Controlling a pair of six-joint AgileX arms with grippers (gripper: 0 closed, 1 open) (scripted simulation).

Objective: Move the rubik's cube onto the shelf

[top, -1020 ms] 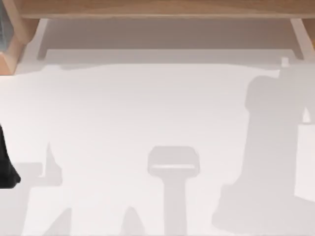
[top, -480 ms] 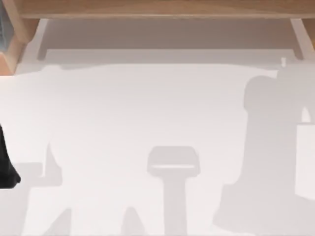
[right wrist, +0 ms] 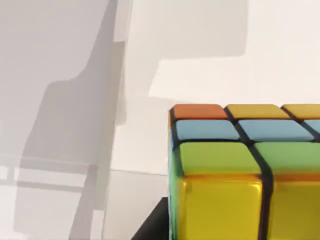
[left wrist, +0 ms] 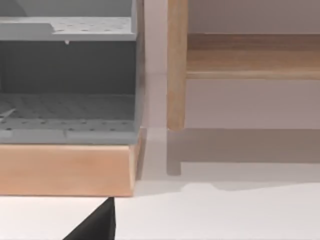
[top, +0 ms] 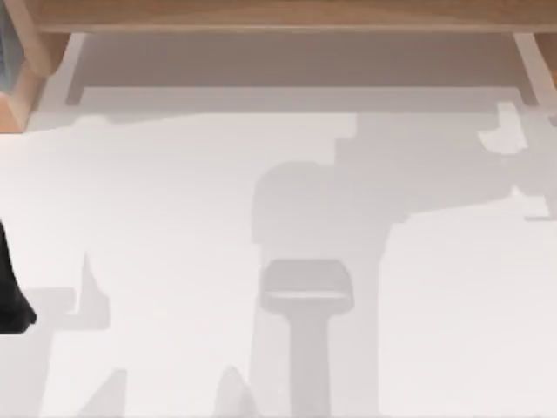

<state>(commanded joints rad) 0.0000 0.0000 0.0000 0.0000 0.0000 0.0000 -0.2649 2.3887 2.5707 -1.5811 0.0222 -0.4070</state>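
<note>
Seen close in the right wrist view, rubik's cube [right wrist: 235, 175]: orange, yellow, blue and green squares, above the white tabletop [right wrist: 190, 55], directly beside the right hand's camera; that hand grips it. Dark part [right wrist: 152, 225] touching the cube's lower corner. Shelf [top: 287, 16]: tan board along the top view's far edge, pale supports at either end. Grey rack [left wrist: 67, 80] on a wooden base, beside the shelf's upright. Left arm [top: 13, 292]: parked at the tabletop's left edge.

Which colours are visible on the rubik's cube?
Orange, yellow, blue and green squares on the rubik's cube, best seen in the right wrist view.
</note>
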